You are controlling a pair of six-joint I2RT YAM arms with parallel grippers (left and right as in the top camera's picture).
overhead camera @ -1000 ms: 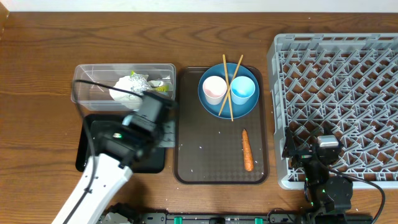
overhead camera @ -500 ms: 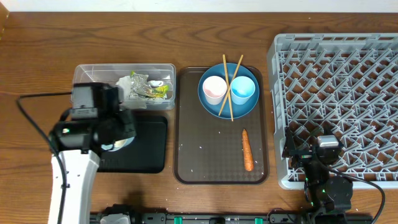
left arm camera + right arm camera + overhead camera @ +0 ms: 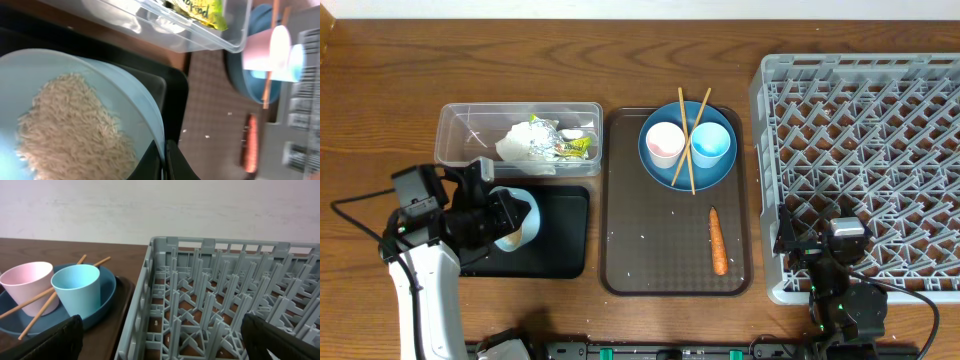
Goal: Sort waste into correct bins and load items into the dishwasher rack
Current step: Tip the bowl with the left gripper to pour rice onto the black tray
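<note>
So, here's how I'd play this step, going left to right:

- Near the front-left corner, the left gripper (image 3: 164, 157) is clamped onto the rim of the bowl (image 3: 107, 80). It holds the bowl mouth up, only somewhat tilted, above the black tray (image 3: 565, 235).
- The rice (image 3: 75, 130) sits in a heap inside the bowl, so I'd say the dump isn't finished. Roll the wrist further, slowly, with the mouth pointed at the tray's middle and well inside its edges. Sticky grains may need a small shake.
- A rim pinch can slip as the weight shifts, so go easy on the shaking.
- Just behind, toward the back edge, the clear box (image 3: 460, 135) holds the crumpled paper (image 3: 525, 140) and the yellow-green wrapper (image 3: 572, 148). Keep the rice out of it.
- In the middle is the brown serving tray (image 3: 660, 255). On it is the blue plate (image 3: 665, 172) with the pink cup (image 3: 665, 143), the light blue cup (image 3: 710, 143) and the chopsticks (image 3: 692, 140). The carrot (image 3: 718, 240) and a few loose grains (image 3: 642, 237) are there too, untouched.
- At the right edge is the dishwasher rack (image 3: 860, 150). The right gripper (image 3: 160, 330) sits at its front-left corner, fingers spread wide, holding nothing.
</note>
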